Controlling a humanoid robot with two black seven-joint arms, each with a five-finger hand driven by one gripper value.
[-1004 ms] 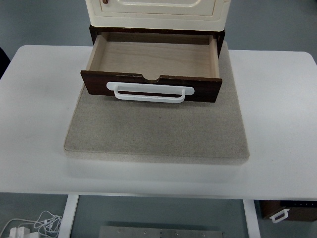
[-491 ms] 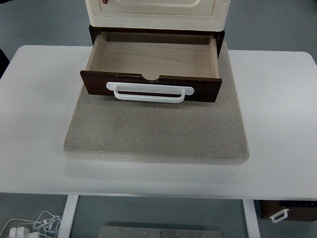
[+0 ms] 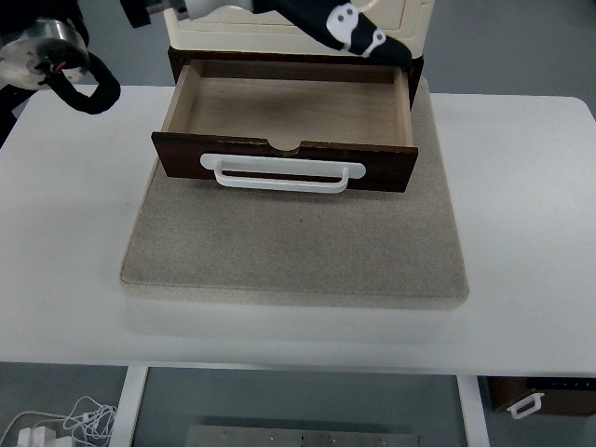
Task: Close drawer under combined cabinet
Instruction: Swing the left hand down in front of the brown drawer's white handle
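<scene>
Drawer: pulled open, empty, under the cream cabinet, white handle facing front. Grey mat: beneath the drawer, on the white worktop. Left hand: black, above the drawer's rear edge against the cabinet; finger state cannot be told.

Only the lowest strip of the cabinet above the drawer is seen; the rest is cut off by the top edge. Part of that strip is covered by a black arm whose hand cannot be made out. Left of the cabinet, another arm part is cropped at the corner. Far below the drawer, a brown box is cut off by the right edge.
</scene>
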